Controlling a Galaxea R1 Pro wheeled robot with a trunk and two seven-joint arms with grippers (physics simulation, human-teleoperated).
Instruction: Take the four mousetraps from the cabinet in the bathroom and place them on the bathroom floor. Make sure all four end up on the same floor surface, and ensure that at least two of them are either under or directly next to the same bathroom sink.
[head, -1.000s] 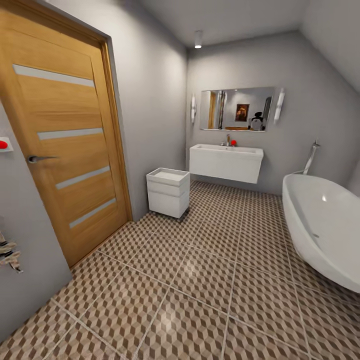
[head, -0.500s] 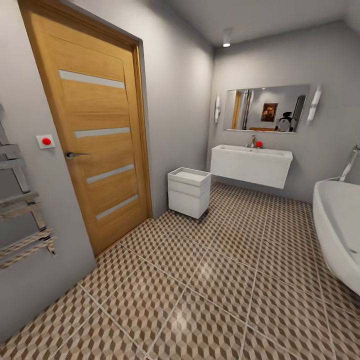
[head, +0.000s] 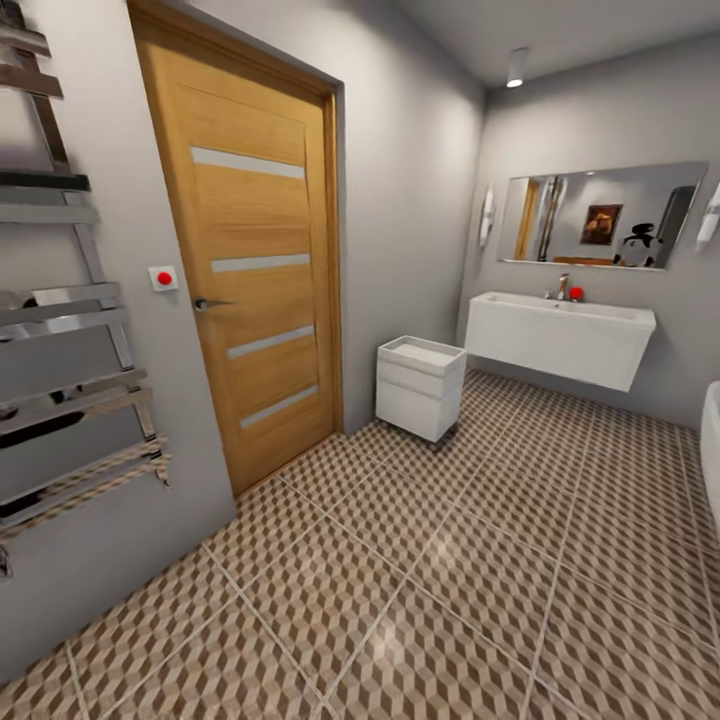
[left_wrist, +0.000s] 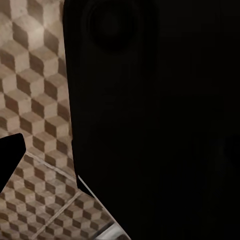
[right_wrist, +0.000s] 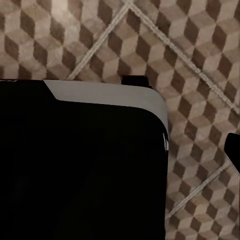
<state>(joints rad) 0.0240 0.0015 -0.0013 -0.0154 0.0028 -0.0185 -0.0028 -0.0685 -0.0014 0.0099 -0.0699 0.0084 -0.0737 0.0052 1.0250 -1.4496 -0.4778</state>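
We stand on the bathroom floor (head: 450, 580) facing the sink (head: 560, 340) and a small white drawer unit (head: 420, 385), no mousetraps laid out, fetching seemingly ahead of us, and we cannot tell either pincer's opening.

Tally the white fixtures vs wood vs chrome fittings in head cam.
White: 3, sink, drawer unit, bathtub
Wood: 1, door
Chrome: 2, towel rail, tap
Total: 6
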